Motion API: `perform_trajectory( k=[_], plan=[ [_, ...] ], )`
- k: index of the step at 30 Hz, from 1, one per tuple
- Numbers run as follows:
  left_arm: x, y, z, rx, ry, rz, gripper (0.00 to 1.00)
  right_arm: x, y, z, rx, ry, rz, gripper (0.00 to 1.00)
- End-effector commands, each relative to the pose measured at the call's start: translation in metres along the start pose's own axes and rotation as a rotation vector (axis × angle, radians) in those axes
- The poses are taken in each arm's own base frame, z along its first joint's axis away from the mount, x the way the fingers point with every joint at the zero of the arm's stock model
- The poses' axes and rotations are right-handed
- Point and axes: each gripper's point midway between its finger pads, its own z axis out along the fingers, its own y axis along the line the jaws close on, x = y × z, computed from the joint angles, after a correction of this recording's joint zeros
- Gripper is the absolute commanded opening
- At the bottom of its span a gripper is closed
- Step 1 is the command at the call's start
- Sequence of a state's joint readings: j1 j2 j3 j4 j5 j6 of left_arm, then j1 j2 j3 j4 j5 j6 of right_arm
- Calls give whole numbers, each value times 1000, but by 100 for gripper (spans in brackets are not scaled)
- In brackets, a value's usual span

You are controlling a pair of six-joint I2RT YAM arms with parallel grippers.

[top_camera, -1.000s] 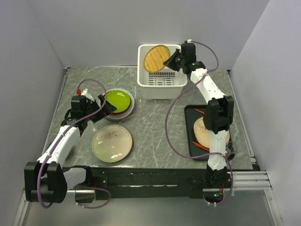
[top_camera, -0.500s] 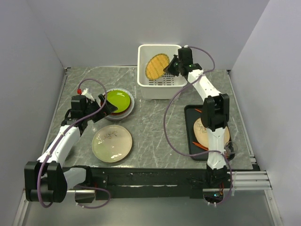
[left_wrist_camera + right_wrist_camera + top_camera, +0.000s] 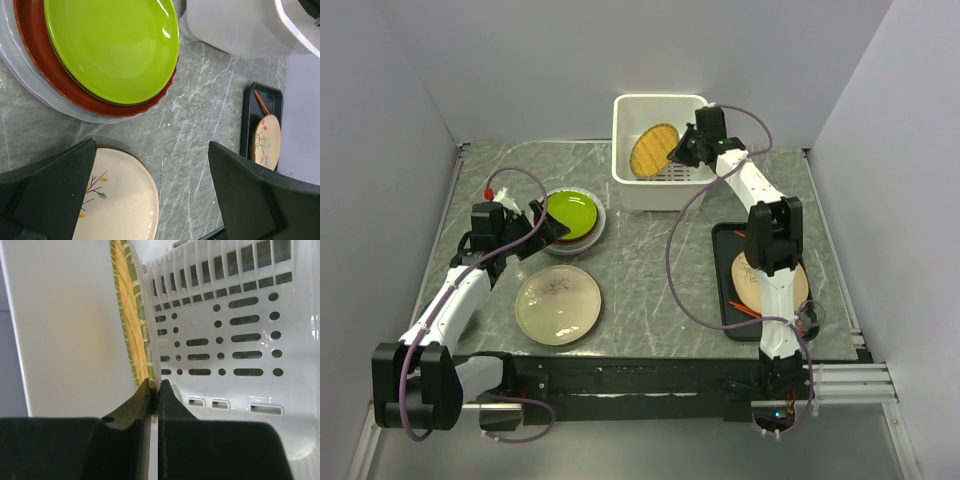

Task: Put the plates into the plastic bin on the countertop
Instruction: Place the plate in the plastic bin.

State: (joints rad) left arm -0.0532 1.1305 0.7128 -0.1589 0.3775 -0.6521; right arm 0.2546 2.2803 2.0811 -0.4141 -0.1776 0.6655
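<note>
Here the right gripper (image 3: 680, 150) pinches the round woven tan plate (image 3: 653, 150) by its rim, jaws pressed onto the thin edge. The plate therefore stands on edge inside the deep white slotted plastic bin (image 3: 660, 192); holding it upright probably lets it slip past the rim. The left gripper (image 3: 546, 228) hangs spread wide just beside the lime green round plate (image 3: 571, 212), topmost of a stack on the grey marble-look countertop (image 3: 640, 250), likely lined up for an edge grasp. A cream round plate (image 3: 558, 303) lies flat nearby.

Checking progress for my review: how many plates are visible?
6: woven plate in the bin; lime plate on red-brown plate on pale plate, left; cream plate nearer; patterned plate on black tray. More may hide.
</note>
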Motion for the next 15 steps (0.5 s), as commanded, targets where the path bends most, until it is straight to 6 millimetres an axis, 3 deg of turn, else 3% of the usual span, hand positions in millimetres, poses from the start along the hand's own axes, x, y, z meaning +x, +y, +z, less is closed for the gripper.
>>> perform_trajectory(
  k=[1, 15],
  plan=[
    [-13, -13, -1, 48, -46, 13, 99, -28, 27, -12, -80, -73, -26, 5],
    [-12, -15, -4, 59, -48, 6, 99, -16, 14, -9, -52, -36, -35, 20]
  ],
)
